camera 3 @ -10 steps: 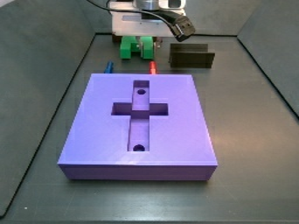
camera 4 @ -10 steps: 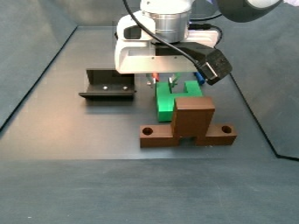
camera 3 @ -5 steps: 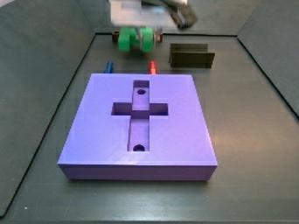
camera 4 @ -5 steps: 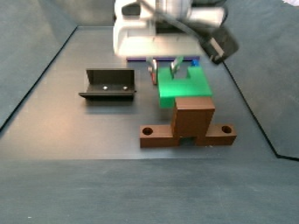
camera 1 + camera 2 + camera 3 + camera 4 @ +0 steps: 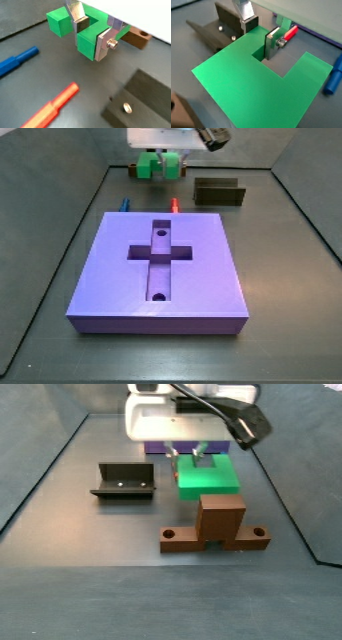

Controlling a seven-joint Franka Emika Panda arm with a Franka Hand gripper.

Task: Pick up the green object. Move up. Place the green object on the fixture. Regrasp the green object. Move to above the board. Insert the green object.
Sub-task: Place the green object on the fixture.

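Gripper [image 5: 93, 32] is clamped on the green object [image 5: 79, 31]. In both wrist views the two silver finger plates [image 5: 271, 45] stand a small gap apart, pressed on one arm of the U-shaped piece; one finger sits inside the square notch, the other on the arm's outer face. Nothing else sits between the fingers.

Green object [image 5: 209, 476] hangs in the air under the gripper [image 5: 198, 454], clear of the floor in both side views. In a wrist view [image 5: 258, 85] its broad flat face fills most of the frame, with the notch opening to one side, so the two arms of the U point sideways. In a side view [image 5: 158, 165] it shows as two green lobes with a gap between, side by side under the gripper [image 5: 159, 152]. The broad face looks level in a side view; exact long axis is hard to tell.

Brown wooden stand [image 5: 215, 524] sits on the floor just in front of the held piece, not touching it. Fixture [image 5: 126, 482] stands on the floor off to the side, apart from the green object, trough open. In a side view the fixture [image 5: 219, 192] is beside the gripper, beyond the board [image 5: 160, 268]. The board lies flat, cross recess up, well apart from the green piece. Red peg [image 5: 52, 107] and blue peg [image 5: 15, 61] lie on the floor below the gripper.
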